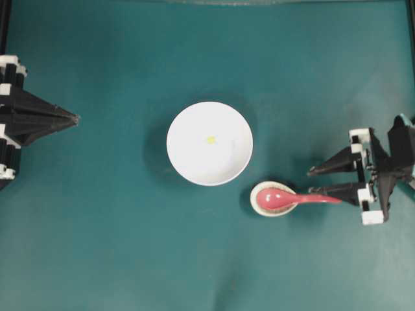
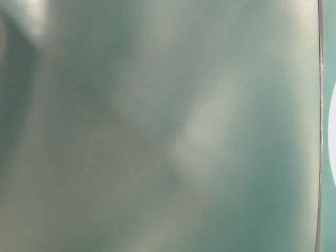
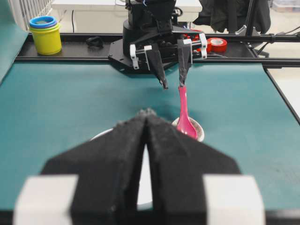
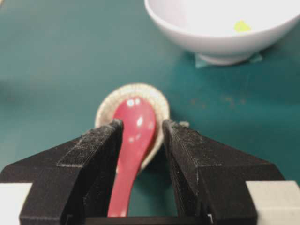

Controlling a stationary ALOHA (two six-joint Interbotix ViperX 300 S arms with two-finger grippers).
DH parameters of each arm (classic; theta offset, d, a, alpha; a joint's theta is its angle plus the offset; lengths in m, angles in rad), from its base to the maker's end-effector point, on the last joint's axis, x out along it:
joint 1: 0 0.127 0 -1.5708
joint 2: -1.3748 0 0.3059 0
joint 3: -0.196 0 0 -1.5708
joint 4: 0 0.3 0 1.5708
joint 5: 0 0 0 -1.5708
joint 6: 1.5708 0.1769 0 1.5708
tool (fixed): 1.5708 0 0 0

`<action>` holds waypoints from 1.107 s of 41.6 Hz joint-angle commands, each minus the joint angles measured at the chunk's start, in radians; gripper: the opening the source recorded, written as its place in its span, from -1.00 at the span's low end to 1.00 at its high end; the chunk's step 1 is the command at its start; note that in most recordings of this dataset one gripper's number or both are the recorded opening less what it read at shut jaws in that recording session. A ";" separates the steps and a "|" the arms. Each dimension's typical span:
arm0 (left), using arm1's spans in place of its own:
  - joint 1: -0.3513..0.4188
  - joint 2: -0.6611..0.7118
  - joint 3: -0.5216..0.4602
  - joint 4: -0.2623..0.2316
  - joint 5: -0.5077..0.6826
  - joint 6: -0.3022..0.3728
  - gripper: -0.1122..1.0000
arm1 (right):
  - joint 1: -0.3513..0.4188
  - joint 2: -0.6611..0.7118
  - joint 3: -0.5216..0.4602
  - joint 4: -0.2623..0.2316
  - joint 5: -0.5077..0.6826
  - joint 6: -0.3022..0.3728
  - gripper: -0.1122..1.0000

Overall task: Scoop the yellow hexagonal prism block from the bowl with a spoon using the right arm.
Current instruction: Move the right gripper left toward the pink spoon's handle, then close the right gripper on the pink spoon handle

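Right pincer point(image 4: 140, 136): fingers apart, not yet straddling the spoon point(image 4: 133, 129) handle, which lies along one finger. Not yet clamped; a gap shows between the fingers in the left wrist view, and contact with the handle can't be confirmed.

Spoon: scoop rests in a small beige dish point(image 4: 157, 101), handle runs back along one finger toward the right arm point(image 1: 389, 162). Glossy, hard finish, so judged slippery and stiff, prob. light. Best hold is mid-handle, squarely across the narrow sides; too near the end and the scoop may droop or twist in the pads.

Dish: small, light, may shift if the spoon drags on lifting.

Bowl point(image 4: 211, 42): beyond the dish on the worktop point(image 1: 97, 246), near but apart from it. White, hard, smooth inside.

Yellow block point(image 4: 242, 26): lies on bowl floor, roughly central. Tiny, light, likely to skid ahead of the spoon lip on the slick surface.

Left pincer point(image 3: 146, 115): fingers together, empty, well apart from bowl.

Table-level view: blurred, nil use.
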 commanded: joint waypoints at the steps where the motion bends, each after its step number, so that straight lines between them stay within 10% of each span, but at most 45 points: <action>1: -0.002 0.005 -0.023 0.002 0.000 -0.003 -0.79 | 0.034 0.038 -0.018 0.035 -0.032 0.000 0.05; 16: -0.002 0.005 -0.025 0.002 0.017 -0.005 -0.79 | 0.143 0.118 -0.035 0.121 -0.098 0.000 0.05; 46: 0.000 0.005 -0.023 0.002 0.023 -0.006 -0.79 | 0.153 0.244 -0.067 0.126 -0.135 0.000 0.05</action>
